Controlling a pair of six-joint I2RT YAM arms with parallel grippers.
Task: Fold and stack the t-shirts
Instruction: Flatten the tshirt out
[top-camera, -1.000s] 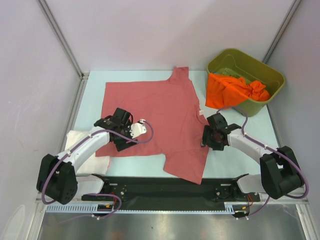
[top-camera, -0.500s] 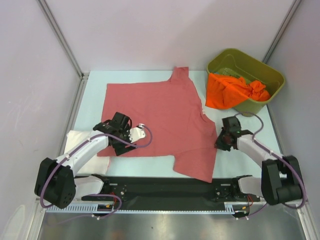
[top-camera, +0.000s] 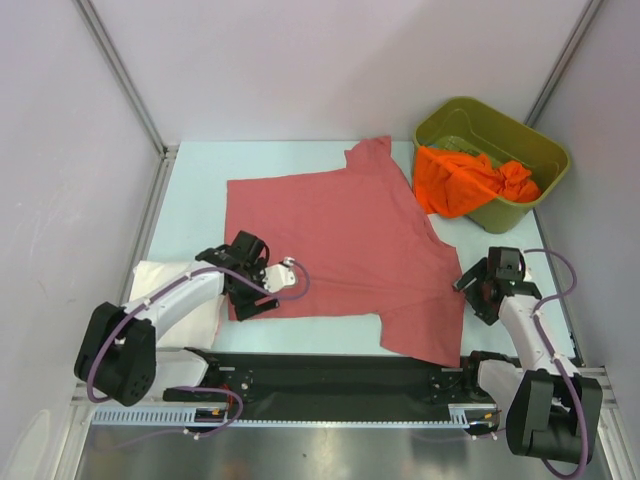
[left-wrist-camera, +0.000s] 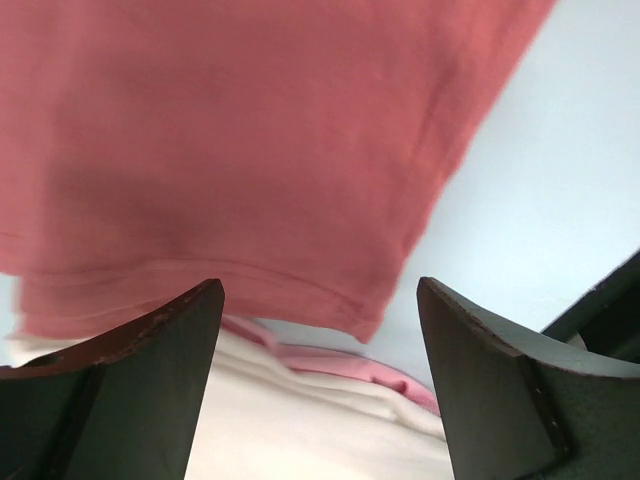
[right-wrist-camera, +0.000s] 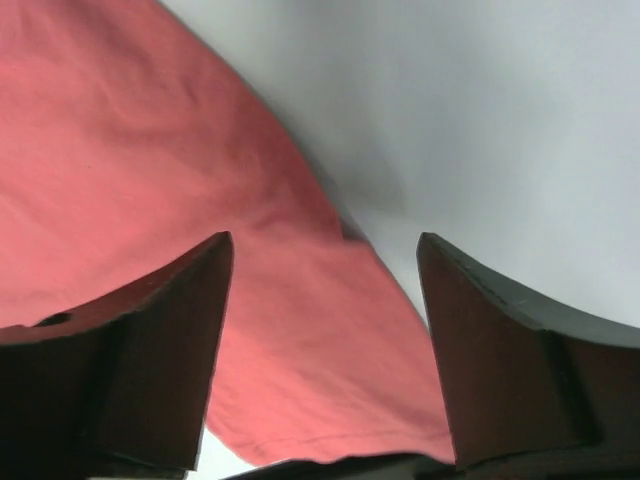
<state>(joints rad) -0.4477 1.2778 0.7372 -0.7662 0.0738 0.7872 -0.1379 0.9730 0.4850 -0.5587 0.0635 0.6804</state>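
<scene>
A salmon-red t-shirt (top-camera: 340, 240) lies spread flat on the pale table, one sleeve toward the bin. My left gripper (top-camera: 243, 297) is open at the shirt's near left corner. In the left wrist view its fingers (left-wrist-camera: 130, 370) frame the salmon hem (left-wrist-camera: 250, 130) and a white t-shirt (left-wrist-camera: 300, 420) below it. The white t-shirt (top-camera: 165, 280) lies at the table's left edge under my left arm. My right gripper (top-camera: 472, 290) is open at the shirt's right edge, with salmon cloth (right-wrist-camera: 120, 180) between and beyond its fingers (right-wrist-camera: 500, 350). A bright orange t-shirt (top-camera: 465, 180) hangs out of the bin.
The olive-green bin (top-camera: 520, 135) stands at the back right corner. Pale walls with metal posts close the table (top-camera: 190, 190) on three sides. The black base rail (top-camera: 330, 375) runs along the near edge.
The salmon shirt has slid to the right across the table. My right gripper travelled right and toward the near edge with it and now stands open. My left gripper shifted slightly nearer.
</scene>
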